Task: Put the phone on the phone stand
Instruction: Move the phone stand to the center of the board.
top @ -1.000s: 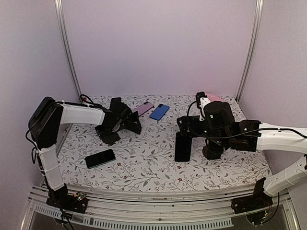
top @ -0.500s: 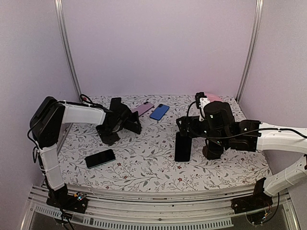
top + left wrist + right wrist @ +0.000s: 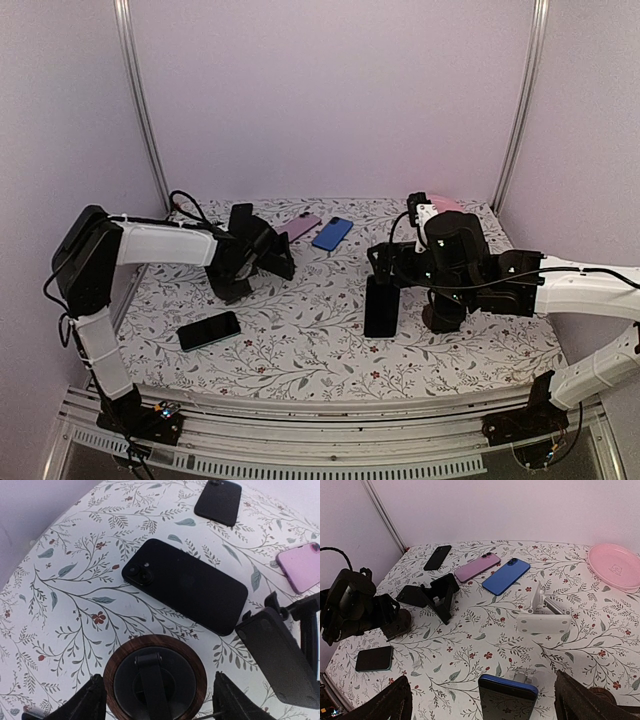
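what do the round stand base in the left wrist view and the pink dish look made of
Round stand base: grained brown rim looks like wood or wood veneer; the matte black centre is probably plastic or rubber.
Pink dish: smooth, even colour, faint sheen, moulded rim; likely plastic, possibly glazed ceramic.

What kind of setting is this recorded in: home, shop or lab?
Probably a lab test booth, not a home: plain lilac wall panels on metal posts, a floral-cloth table, and phones laid out as props, such as the flat blue phone.
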Motion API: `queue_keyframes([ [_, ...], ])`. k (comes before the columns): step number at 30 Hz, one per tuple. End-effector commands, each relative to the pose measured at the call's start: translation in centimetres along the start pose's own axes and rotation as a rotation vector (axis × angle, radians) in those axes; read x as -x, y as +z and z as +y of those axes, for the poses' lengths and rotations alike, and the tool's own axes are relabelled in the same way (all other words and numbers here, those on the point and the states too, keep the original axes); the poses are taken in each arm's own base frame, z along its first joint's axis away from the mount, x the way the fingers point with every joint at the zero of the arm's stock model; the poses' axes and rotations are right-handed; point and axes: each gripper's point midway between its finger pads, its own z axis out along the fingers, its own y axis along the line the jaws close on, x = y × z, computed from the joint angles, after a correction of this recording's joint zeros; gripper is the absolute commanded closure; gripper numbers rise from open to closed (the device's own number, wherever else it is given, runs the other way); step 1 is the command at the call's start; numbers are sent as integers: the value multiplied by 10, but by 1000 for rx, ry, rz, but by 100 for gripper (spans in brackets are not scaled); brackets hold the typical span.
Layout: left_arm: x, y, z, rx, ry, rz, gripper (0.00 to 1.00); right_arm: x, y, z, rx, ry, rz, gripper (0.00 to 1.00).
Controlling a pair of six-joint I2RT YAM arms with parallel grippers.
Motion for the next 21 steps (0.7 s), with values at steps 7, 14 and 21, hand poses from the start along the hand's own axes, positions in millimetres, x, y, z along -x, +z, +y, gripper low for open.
queue_keyframes([
  [7,21,-46,-13,-104,72,-77,55,4,0,-1,-2,16,-8,1],
  [14,3,-79,-39,-272,209,-60,59,6,0,0,0,22,-11,1],
  [21,-39,-121,-88,-524,379,-26,62,12,-4,2,12,38,-27,1],
])
